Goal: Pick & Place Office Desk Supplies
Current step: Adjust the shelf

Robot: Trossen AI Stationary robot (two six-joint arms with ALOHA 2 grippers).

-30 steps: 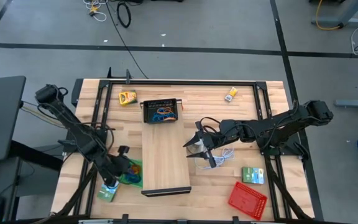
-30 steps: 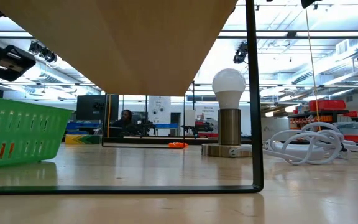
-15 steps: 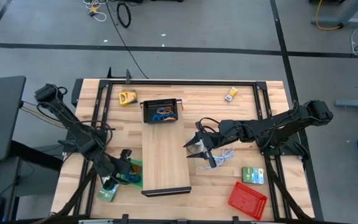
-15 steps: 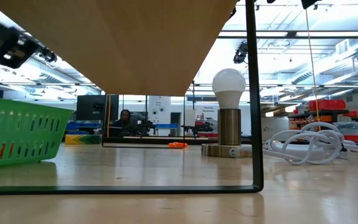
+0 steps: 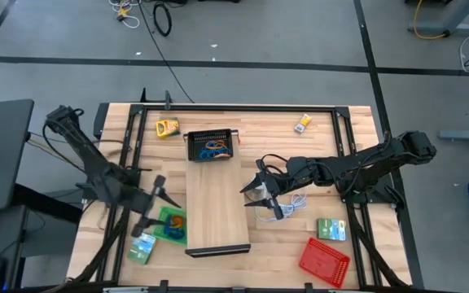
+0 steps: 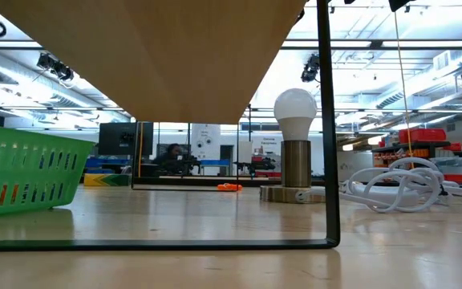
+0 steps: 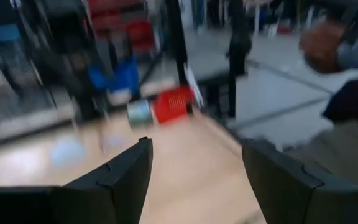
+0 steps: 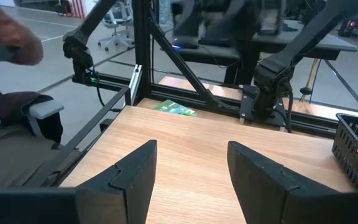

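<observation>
A: How many trays were on the surface point(image 5: 316, 142)?

B: Three: a black tray point(image 5: 210, 146) holding blue and orange clips point(image 5: 214, 150), a green tray point(image 5: 172, 225) and a red tray point(image 5: 323, 260).

A: And boxes?

B: Two green boxes point(image 5: 330, 229), one near each front corner.

A: The end effectors?

B: The left end effector point(image 5: 151, 205) was spread open above the green tray, gripping nothing. The right end effector point(image 5: 259, 196) was open and empty beside the wooden board point(image 5: 216, 207).

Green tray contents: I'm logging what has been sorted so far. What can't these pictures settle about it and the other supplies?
- Green tray, high view: the left arm overlaps it; the items inside are too small to name.
- Low view: the tray's mesh wall hides the contents.
- Left wrist view: motion blur.
- Black tray, high view: blue and orange items, count unclear.
</observation>
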